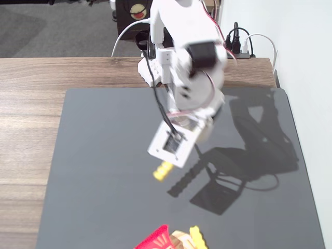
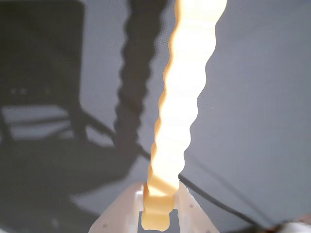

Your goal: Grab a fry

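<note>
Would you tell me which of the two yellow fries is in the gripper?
The long fry, clamped between the gripper fingers above the mat; the short fry sits by the red carton.

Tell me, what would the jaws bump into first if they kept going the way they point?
Probably the dark mat. The gripper already holds the fry, which sticks out sideways and up, so its far tip would likely not touch the mat before the jaws do. Depth is hard to judge.

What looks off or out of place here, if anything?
Nothing is spilled or damaged. The gripper holds the fry by one end, lifted off the dark mat. A red carton sits partly cropped at the fixed view's bottom edge.
</note>
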